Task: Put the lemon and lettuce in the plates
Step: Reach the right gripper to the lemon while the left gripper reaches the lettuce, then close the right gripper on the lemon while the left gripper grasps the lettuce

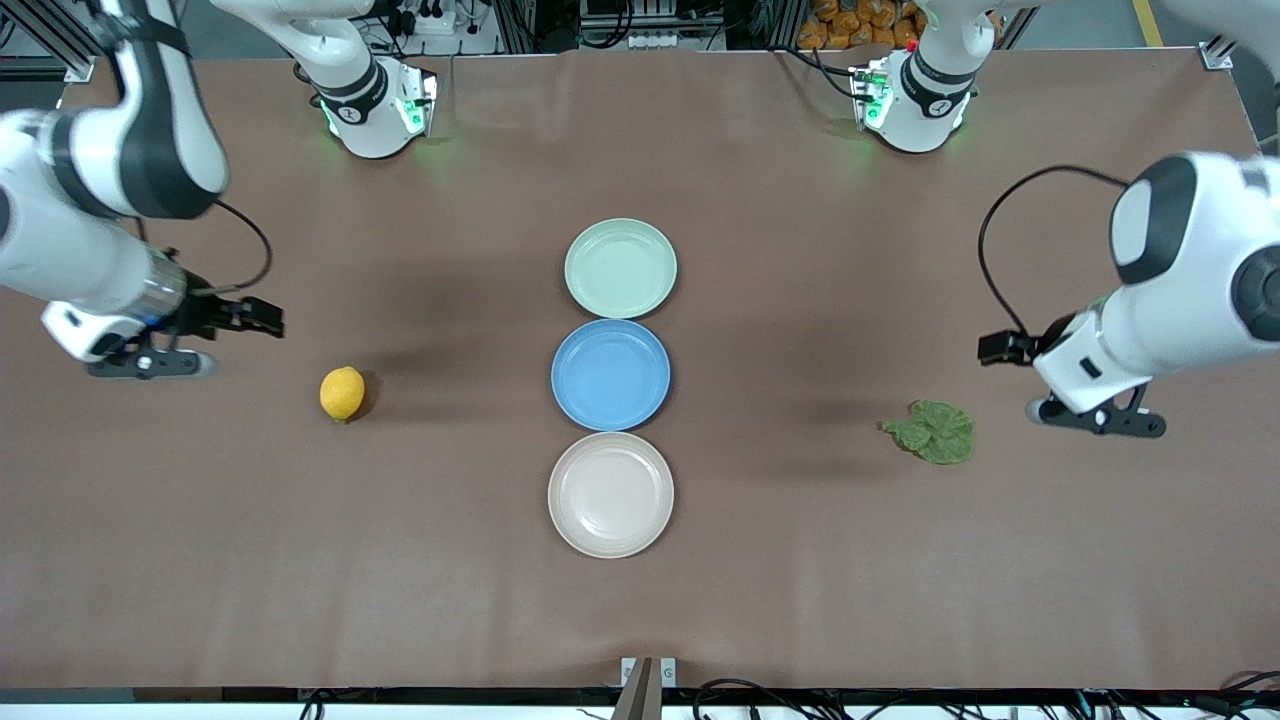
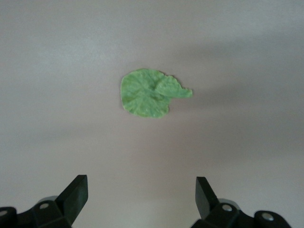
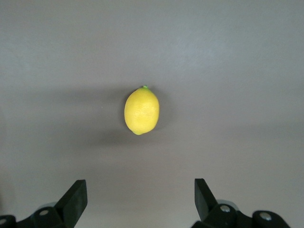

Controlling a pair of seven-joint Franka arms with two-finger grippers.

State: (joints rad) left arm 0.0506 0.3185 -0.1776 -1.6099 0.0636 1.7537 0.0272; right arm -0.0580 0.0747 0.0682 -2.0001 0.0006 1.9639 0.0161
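Observation:
The lemon (image 1: 342, 392) lies on the brown table toward the right arm's end; it also shows in the right wrist view (image 3: 141, 110). The lettuce (image 1: 935, 431) lies flat toward the left arm's end; it also shows in the left wrist view (image 2: 149, 93). The mint green plate (image 1: 620, 268) and the beige plate (image 1: 611, 494) sit empty at the table's middle. My right gripper (image 1: 150, 362) (image 3: 140, 185) is open and empty, up beside the lemon. My left gripper (image 1: 1100, 418) (image 2: 141, 183) is open and empty, up beside the lettuce.
An empty blue plate (image 1: 611, 375) sits between the mint and beige plates, the three in a row. The arms' bases (image 1: 375, 110) (image 1: 910, 100) stand at the table's edge farthest from the front camera.

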